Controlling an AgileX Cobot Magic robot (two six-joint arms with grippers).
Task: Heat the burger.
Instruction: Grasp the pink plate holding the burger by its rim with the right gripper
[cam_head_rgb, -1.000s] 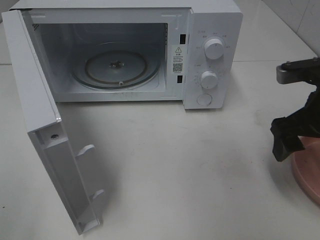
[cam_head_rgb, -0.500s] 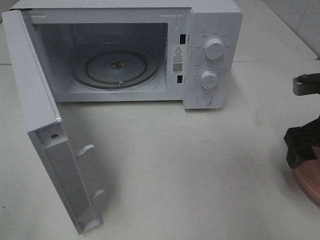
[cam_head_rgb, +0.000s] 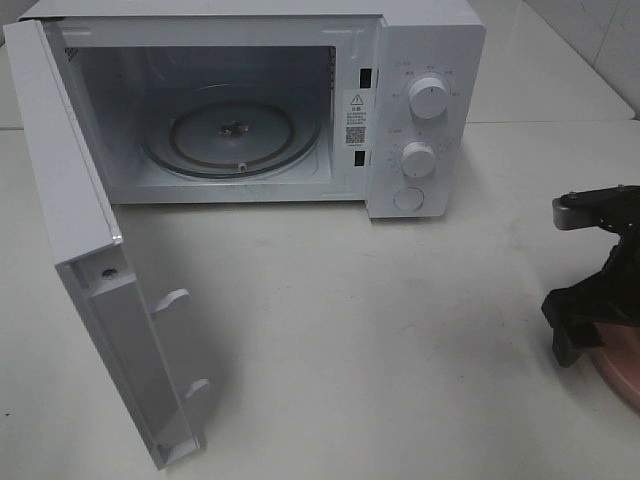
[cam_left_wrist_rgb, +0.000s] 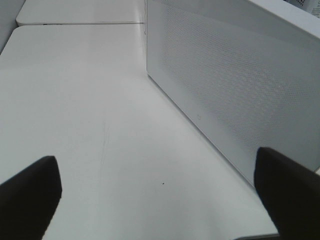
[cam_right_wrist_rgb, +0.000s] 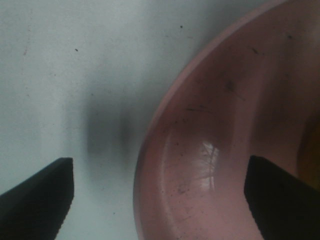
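microwave (cam_head_rgb: 425, 60) open; right pincer (cam_head_rgb: 572, 335) back down at pink plate (cam_head_rgb: 625, 365)
right pincer spread, lower than a moment ago, astride the plate rim; left pincer (cam_left_wrist_rgb: 160, 195) spread, idle over desk (cam_left_wrist_rgb: 75, 100). burger (cam_right_wrist_rgb: 311, 145): probably the orange sliver on the plate; grab pending.

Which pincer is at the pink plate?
The right pincer, jaws open astride the round pink plate's rim; the left pincer faces a white perforated panel.

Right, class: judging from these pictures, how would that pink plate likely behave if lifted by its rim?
The pink plate looks rigid, its rim a clean curve, so it probably won't flex. Its glossy highlight suggests a slick surface that may slip. Held at one edge by the right gripper, it could tip downward.
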